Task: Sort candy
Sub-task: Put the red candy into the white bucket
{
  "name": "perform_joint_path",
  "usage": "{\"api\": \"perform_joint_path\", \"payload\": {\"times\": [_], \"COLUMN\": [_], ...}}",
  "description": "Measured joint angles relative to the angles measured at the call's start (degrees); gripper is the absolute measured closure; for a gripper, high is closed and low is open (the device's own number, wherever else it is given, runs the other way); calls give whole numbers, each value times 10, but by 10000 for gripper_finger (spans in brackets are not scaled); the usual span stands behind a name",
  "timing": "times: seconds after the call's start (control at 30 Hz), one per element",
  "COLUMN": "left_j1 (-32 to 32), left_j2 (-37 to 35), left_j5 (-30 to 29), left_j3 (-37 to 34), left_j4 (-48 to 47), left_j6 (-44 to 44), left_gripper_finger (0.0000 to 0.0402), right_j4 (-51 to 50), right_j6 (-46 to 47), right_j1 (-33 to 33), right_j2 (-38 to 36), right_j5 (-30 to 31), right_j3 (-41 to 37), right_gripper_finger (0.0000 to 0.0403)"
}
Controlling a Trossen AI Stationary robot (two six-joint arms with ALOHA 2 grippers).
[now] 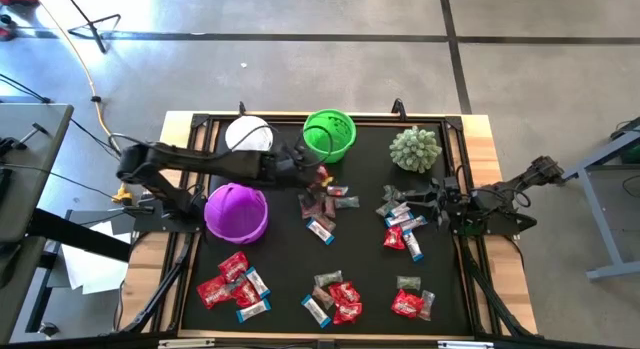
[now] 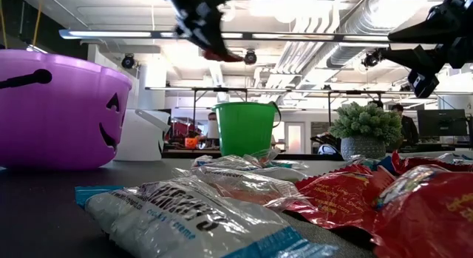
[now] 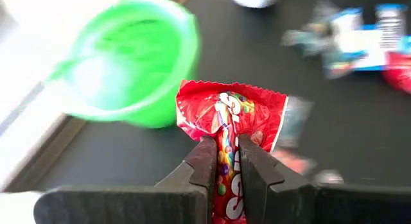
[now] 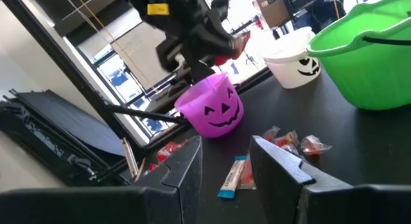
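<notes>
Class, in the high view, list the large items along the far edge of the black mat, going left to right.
White plastic bucket → green plastic bucket → spiky pale-green potted plant.

floor (image 1: 300,69): grey concrete, dark seams | ceiling (image 2: 310,21): exposed ducts, strip lights

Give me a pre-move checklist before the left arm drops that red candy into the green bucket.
1. Grip: left gripper shut on the red candy, pinched mid-wrapper: ok.
2. Green bucket upright, mouth open: ok.
3. Candy over the bucket mouth: not ok; in the high view it sits beside the rim, not above it.
4. Candy lifted clear of the table: ok, per the low view.
5. Right gripper open, empty, away at the table's right side: ok.
</notes>
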Motion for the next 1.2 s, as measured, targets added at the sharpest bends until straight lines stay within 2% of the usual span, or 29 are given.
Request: {"api": "perform_joint_path", "payload": {"times": [0.1, 0.17, 0.33, 0.5, 0.67, 0.87, 1.0, 1.1, 1.2], "left_j1": [4, 13, 66, 139, 223, 323, 370, 396, 414], "left_j2": [-29, -44, -80, -105, -138, -190, -215, -222, -224], "left_j5": [-65, -87, -93, -91, -56, 40, 82, 109, 130], "left_j3": [0, 0, 0, -2, -50, -141, -185, -199, -205], "left_j4": [-65, -101, -196, -236, -213, -140, -81, -54, -37], "left_j6": [0, 0, 20, 47, 87, 126, 147, 161, 167], "left_gripper_finger": [369, 369, 369, 369, 369, 369, 367, 352, 317], "right_j4": [0, 0, 0, 0, 0, 0, 0, 0, 0], "right_j6": [0, 0, 0, 0, 0, 0, 0, 0, 0], "right_j1": [0, 0, 0, 0, 0, 0, 0, 0, 0], "right_j2": [2, 2, 2, 2, 2, 2, 2, 2, 2], "right_j5": [0, 0, -1, -2, -2, -2, -2, -2, -2], "right_j3": [0, 0, 0, 0, 0, 0, 0, 0, 0], "right_gripper_finger": [276, 276, 276, 276, 276, 276, 276, 276, 276]}}
